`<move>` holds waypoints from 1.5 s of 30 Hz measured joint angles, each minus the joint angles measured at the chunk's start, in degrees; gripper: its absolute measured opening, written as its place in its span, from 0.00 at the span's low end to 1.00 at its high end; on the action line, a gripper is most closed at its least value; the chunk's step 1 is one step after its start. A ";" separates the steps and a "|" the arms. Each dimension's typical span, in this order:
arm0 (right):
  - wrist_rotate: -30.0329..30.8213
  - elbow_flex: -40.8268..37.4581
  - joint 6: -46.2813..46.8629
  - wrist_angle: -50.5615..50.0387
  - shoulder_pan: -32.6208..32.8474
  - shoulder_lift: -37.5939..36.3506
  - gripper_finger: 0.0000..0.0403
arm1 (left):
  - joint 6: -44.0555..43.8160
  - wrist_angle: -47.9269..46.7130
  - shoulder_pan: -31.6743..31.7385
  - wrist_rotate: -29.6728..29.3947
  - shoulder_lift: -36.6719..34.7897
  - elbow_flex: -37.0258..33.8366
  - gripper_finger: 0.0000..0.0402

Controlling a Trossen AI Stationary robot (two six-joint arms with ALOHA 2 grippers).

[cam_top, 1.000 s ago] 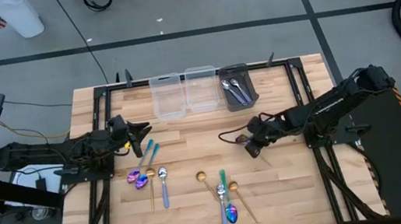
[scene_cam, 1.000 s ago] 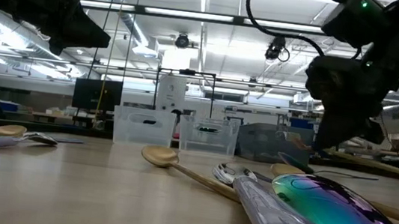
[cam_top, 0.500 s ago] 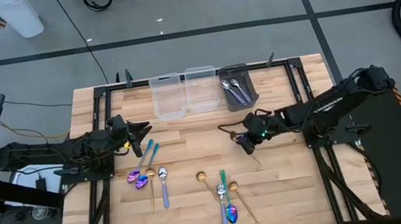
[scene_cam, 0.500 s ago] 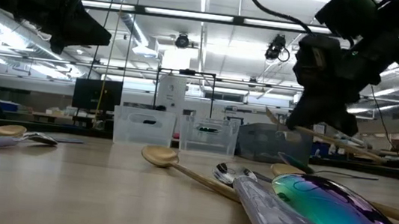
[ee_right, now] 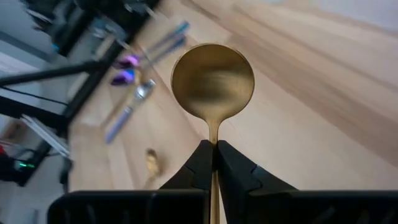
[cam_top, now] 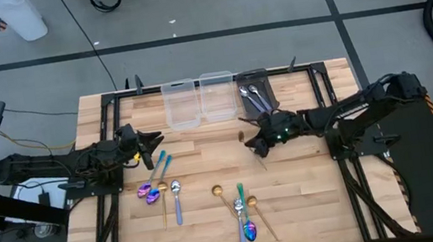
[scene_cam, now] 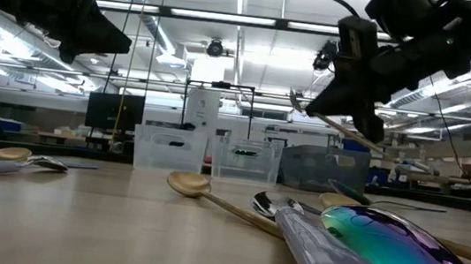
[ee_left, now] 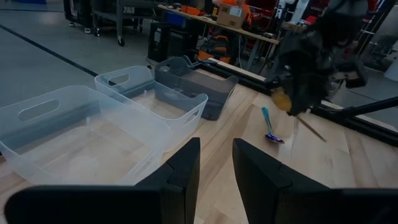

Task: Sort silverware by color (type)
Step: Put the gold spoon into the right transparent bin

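My right gripper (cam_top: pixel 255 139) hovers over the middle of the table, shut on a gold spoon (ee_right: pixel 212 81) just in front of the dark grey bin (cam_top: pixel 257 94), which holds silver spoons. Two clear bins (cam_top: pixel 182 103) (cam_top: pixel 217 95) stand beside it. More silverware lies flat on the wood: a cluster with iridescent bowls (cam_top: pixel 159 193) at the left and a mixed gold, silver and iridescent cluster (cam_top: pixel 242 211) near the front. My left gripper (cam_top: pixel 156 142) waits at the left, open, above a teal-handled piece (cam_top: pixel 160 161). My right gripper pinches the gold spoon's neck (ee_right: pixel 213 135), just behind the bowl, between its two fingers. The fingers come from the table's right, slanting a little downward. The spoon is lifted clear, its bowl (scene_cam: pixel 297 99) ahead of the fingertips and its handle (scene_cam: pixel 377 142) trailing back below the gripper.
The three bins line the far edge. Black frame rails (cam_top: pixel 111 153) run along both sides of the table. Bare wood lies between the bins and the silverware clusters.
My right gripper has risen and gone toward the far edge and the bins, tipping up nearer to level. The gold spoon has gone with it, staying clear of the table.
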 joint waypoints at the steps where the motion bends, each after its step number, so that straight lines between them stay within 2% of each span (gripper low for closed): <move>1: -0.43 0.00 -0.30 1.15 -0.50 0.01 0.05 | -0.01 -0.02 0.00 0.00 0.00 0.00 0.26; 11: -1.25 0.08 -2.68 8.52 -5.36 0.03 0.05 | 0.01 0.00 -0.02 0.00 0.00 0.00 0.26; 25: 0.60 15.29 -13.41 -3.90 -9.69 0.05 0.05 | 0.06 0.00 -0.01 0.00 0.00 0.00 0.26; 45: -0.82 25.46 -20.57 -5.48 -13.69 0.05 0.05 | 0.16 0.00 -0.02 0.00 0.00 0.00 0.26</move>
